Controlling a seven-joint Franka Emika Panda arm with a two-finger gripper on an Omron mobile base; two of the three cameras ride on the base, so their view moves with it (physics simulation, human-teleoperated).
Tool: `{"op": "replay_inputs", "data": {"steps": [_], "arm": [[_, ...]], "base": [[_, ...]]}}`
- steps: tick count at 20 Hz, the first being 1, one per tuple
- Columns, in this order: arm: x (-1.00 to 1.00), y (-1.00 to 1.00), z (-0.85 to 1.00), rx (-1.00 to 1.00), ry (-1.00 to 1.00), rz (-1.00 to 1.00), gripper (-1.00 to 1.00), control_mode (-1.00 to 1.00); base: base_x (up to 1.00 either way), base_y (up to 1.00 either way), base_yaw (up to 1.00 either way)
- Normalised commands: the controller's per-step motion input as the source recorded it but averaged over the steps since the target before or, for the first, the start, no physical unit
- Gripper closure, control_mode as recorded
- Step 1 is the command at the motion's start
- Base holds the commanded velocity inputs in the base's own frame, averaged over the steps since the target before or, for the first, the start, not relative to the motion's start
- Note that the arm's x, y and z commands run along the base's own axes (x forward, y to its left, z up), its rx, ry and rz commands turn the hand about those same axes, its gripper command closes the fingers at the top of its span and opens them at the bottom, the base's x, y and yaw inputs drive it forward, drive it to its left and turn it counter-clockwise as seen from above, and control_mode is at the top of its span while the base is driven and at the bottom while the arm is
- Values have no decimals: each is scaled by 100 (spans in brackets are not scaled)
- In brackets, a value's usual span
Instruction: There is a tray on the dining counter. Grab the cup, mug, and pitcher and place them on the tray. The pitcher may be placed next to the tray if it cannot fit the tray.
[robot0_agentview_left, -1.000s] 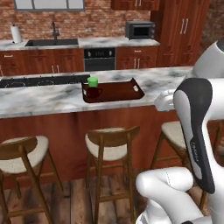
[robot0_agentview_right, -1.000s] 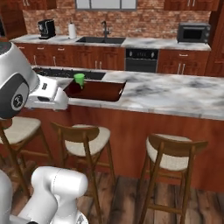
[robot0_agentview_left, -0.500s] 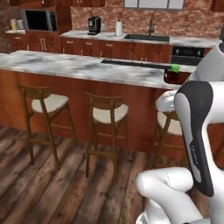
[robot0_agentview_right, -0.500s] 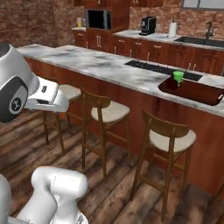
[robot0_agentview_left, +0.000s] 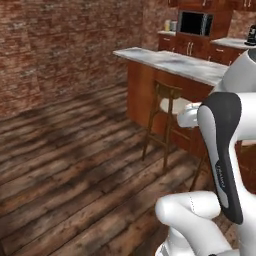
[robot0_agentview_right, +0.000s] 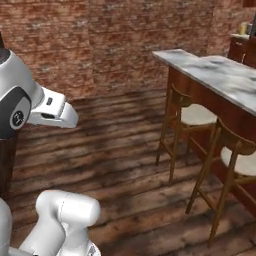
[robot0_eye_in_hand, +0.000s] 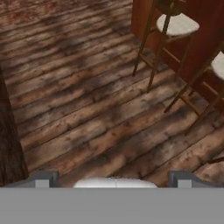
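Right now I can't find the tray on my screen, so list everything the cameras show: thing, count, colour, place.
dining counter: one, grey-white marble top on reddish wood base, right side of both base views.
stools: two plain in the right base view, wooden legs with pale seats, standing along the counter's near side.
floor: dark wood planks, across the open room.
brick wall: red-brown, behind the open floor.
microwave: one, black, among far cabinets, top of left base view.
far cabinets: reddish wood, behind the counter.
arm: white with dark joints, lower right of left base view.
gripper: one, dark tips wide apart, open and empty, over the floor.
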Motion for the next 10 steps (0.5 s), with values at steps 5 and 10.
{"op": "replay_inputs", "data": {"steps": [5,10], "arm": [[0,0,0,0,0,0,-100,100],[0,0,0,0,0,0,-100,100]], "base": [[64,36,59],[99,32,26]]}}
